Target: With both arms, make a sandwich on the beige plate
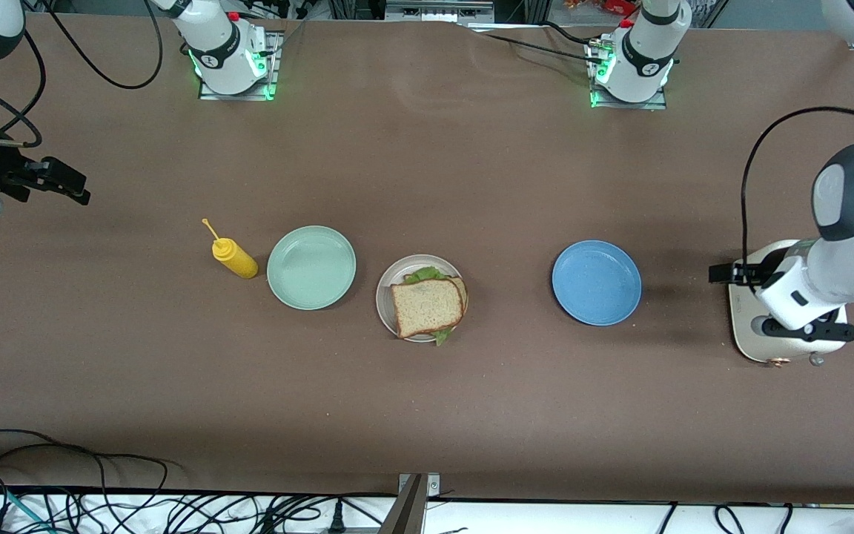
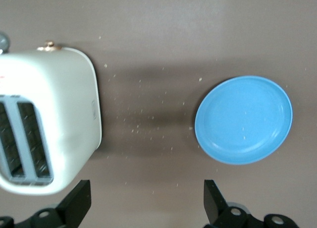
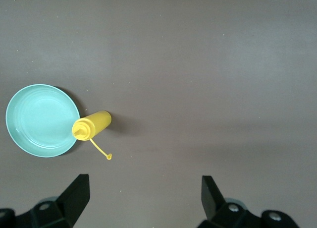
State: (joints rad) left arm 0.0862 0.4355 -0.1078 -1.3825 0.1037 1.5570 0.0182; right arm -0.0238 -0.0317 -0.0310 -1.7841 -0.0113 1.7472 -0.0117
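The sandwich [image 1: 427, 305], two brown bread slices with green lettuce sticking out between them, lies on the beige plate [image 1: 385, 293] at mid-table. My left gripper [image 1: 727, 273] is open and empty above the table, between the toaster and the blue plate; its wrist view [image 2: 147, 188] shows bare table between the fingers. My right gripper [image 1: 71, 185] is open and empty, high over the right arm's end of the table; its wrist view [image 3: 144, 186] shows only bare table between the fingers. The sandwich does not show in either wrist view.
A mint green plate [image 1: 311, 267] and a yellow squeeze bottle [image 1: 234, 258] stand beside the beige plate toward the right arm's end. A blue plate [image 1: 596, 282] and a cream toaster [image 1: 775, 345] stand toward the left arm's end. Cables run along the front edge.
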